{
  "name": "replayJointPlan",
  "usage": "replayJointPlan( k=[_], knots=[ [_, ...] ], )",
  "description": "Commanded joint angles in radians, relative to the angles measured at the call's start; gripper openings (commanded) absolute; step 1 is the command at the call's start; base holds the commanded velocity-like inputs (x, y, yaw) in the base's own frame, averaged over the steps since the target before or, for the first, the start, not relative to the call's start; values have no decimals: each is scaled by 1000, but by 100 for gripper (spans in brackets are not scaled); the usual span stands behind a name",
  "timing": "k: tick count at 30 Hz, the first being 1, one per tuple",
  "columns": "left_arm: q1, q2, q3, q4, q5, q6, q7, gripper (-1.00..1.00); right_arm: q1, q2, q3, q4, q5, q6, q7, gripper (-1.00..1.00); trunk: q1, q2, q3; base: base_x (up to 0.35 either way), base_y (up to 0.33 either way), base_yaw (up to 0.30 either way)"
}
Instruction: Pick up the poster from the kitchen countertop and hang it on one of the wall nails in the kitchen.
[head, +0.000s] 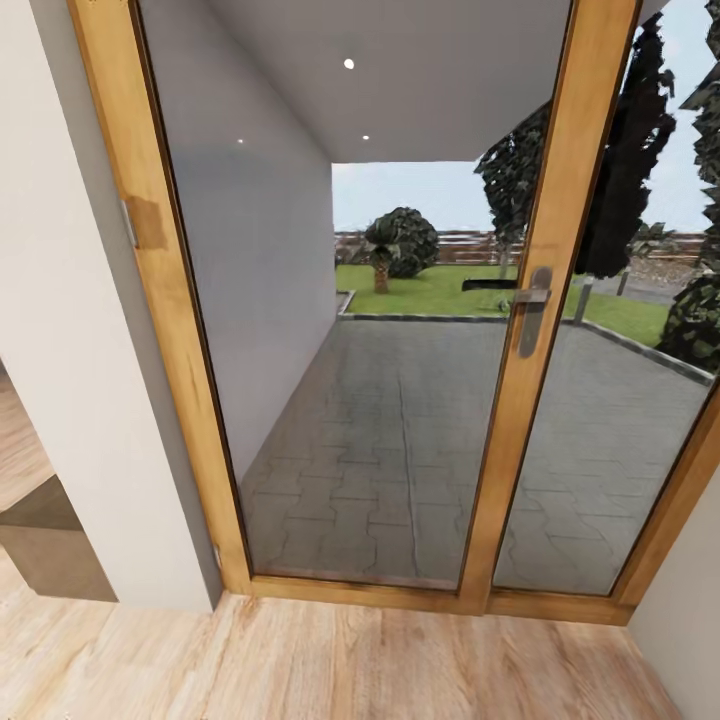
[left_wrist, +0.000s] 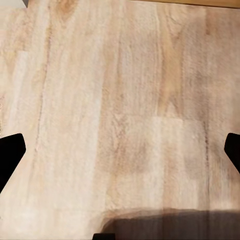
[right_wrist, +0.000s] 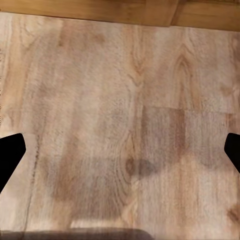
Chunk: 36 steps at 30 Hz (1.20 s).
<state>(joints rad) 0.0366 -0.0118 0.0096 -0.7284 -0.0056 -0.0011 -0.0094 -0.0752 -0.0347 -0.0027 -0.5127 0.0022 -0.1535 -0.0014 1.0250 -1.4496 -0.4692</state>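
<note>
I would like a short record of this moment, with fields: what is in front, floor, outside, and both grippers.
in front: glass door in a wooden frame, metal handle on its right side
floor: light wooden planks
outside: grey paved terrace, lawn, trees
left gripper: open, nothing between its fingers, above the planks
right gripper: open, nothing between its fingers, above the planks

Right end effector (right_wrist: 120, 150) spread wide — nothing between — above wooden floor (right_wrist: 100, 100).
</note>
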Motion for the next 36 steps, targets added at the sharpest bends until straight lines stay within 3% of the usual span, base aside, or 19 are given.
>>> replayJointPlan(
  k=[1, 28, 36],
  knots=[
    [0, 0, 1, -1, -1, 0, -1, 100, 0, 0, 0, 0, 0, -3, 0, 100, 0, 0, -1, 0, 0, 150],
    [0, -1, -2, 42, 0, 0, 0, 100, 0, 10, 6, 6, 8, -4, -5, 100, 0, 0, -1, 0, 0, 263],
    [0, -1, -3, 42, 0, 0, 0, 100, 1, 8, 6, 6, 7, -4, -1, 100, 0, 0, -1, 0, -137, 174]
  ],
)
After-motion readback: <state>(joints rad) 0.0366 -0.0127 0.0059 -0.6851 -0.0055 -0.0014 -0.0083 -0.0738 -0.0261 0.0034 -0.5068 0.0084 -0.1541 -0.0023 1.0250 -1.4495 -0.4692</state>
